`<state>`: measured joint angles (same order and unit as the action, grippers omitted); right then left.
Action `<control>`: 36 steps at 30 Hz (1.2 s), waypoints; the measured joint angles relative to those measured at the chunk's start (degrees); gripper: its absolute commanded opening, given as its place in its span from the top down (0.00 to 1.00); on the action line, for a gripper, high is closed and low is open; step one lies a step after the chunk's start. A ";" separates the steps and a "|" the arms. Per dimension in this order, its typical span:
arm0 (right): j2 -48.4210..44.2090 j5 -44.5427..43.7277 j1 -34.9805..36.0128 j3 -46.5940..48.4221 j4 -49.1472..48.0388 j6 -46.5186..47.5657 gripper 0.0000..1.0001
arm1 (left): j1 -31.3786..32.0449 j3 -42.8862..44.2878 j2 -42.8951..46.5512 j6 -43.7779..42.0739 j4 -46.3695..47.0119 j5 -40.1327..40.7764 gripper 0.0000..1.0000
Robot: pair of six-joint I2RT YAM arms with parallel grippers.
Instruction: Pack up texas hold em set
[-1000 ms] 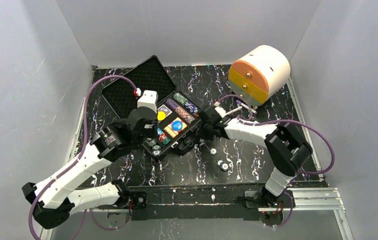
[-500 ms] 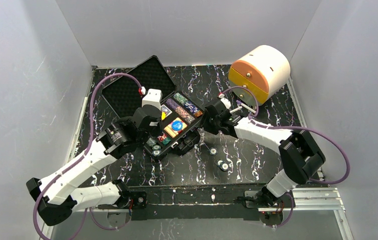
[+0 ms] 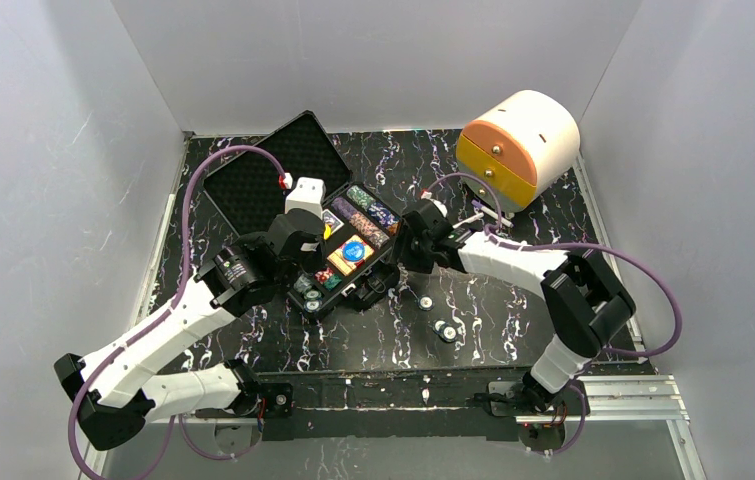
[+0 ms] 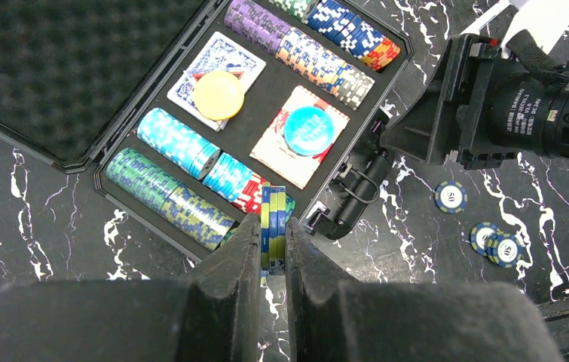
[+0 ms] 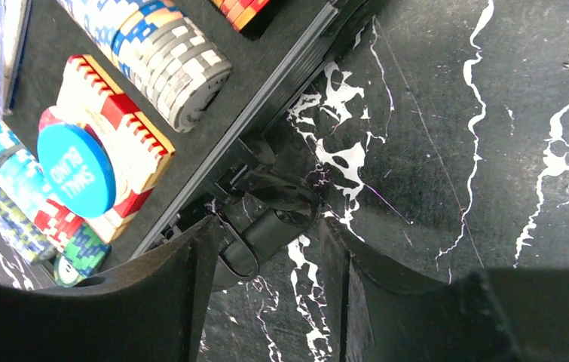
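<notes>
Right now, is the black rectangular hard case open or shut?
Open: black hard case has its foam-lined lid folded back, chip rows exposed.

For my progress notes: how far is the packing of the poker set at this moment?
Done: chip rows and card decks lie in the black case. In hand: the left end effector pinches a small chip stack over the case. Left: loose chips on the table, then closing the lid.

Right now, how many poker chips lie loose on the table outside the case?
3: a lone chip on the table, and two overlapping chips just past it toward the arm bases. Others may hide under the arms.
</notes>
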<state>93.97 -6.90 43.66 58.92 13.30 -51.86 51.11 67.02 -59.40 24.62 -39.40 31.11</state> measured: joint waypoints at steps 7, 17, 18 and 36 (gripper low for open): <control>5.14 0.76 1.11 1.25 0.70 5.53 0.41 | 0.00 0.00 -0.11 -0.24 0.39 0.02 1.00; 7.89 -2.73 3.26 5.25 1.64 22.73 0.46 | 0.00 0.00 -0.37 -0.59 0.44 0.04 1.00; 8.04 -3.13 3.45 5.51 1.73 24.33 0.50 | 0.00 0.00 -0.44 -0.61 0.48 0.04 1.00; 6.67 -2.97 -3.39 0.11 -11.19 41.94 0.70 | 0.00 0.55 -1.53 -0.85 0.57 0.70 1.00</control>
<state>100.64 -9.87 40.27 59.02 2.11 -9.91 51.11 67.57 -60.93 23.77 -38.83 31.81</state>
